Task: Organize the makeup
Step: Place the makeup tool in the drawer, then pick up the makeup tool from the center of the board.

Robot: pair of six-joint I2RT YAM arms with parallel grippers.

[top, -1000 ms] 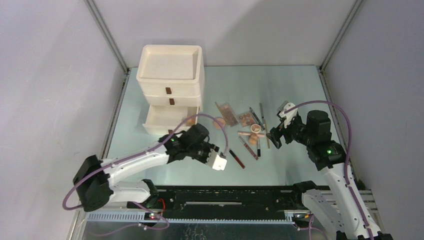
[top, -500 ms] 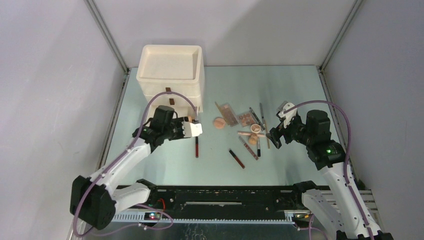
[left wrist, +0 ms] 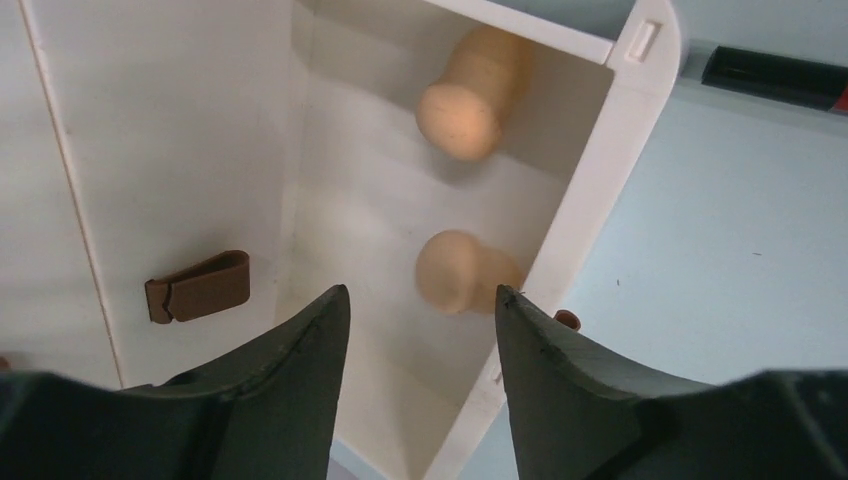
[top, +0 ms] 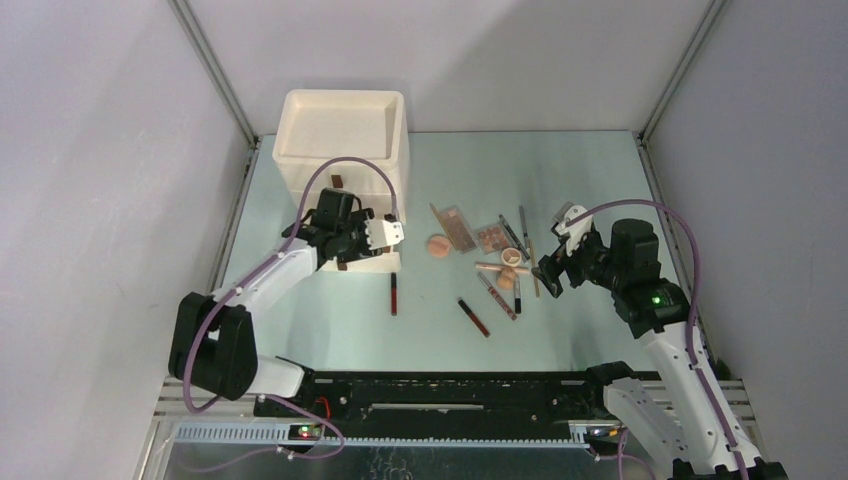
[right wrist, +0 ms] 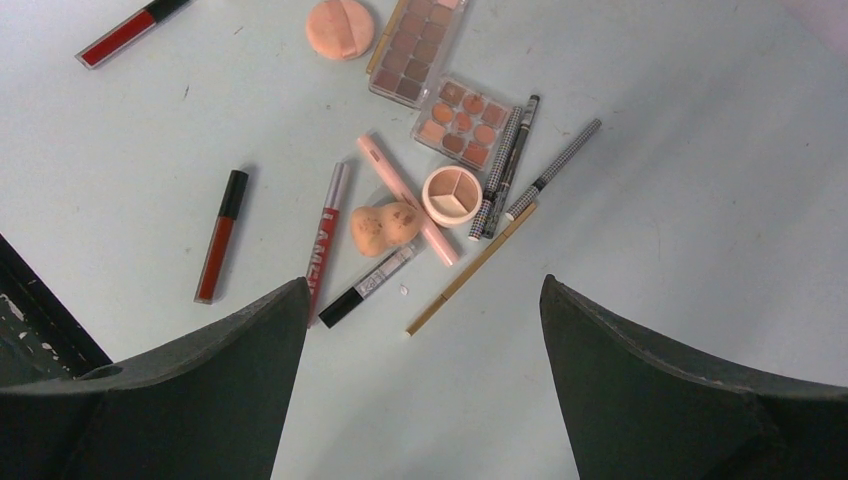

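Observation:
The makeup lies in a loose cluster at mid-table: a round peach puff (top: 438, 245), two pink-brown palettes (top: 455, 228), a round compact (top: 511, 256), pencils (top: 522, 235) and dark-red tubes (top: 474, 316). One more tube (top: 393, 293) lies apart, nearer the drawers. My left gripper (top: 388, 238) is open and empty over the open bottom drawer (left wrist: 585, 200), where two peach sponges (left wrist: 462, 105) lie. My right gripper (top: 550, 272) is open and empty, just right of the cluster. Its view shows the compact (right wrist: 452, 195), a peach sponge (right wrist: 385, 226) and a gold pencil (right wrist: 470, 268).
The cream three-drawer box (top: 340, 140) stands at the back left, its top a shallow tray and its upper drawers shut with brown pulls (left wrist: 197, 285). Grey walls enclose the table on three sides. A black rail (top: 450, 385) runs along the near edge.
My left gripper swung from the front middle of the table back and left to the open drawer. A dark-red tube now shows where the arm was. The right arm hardly moved.

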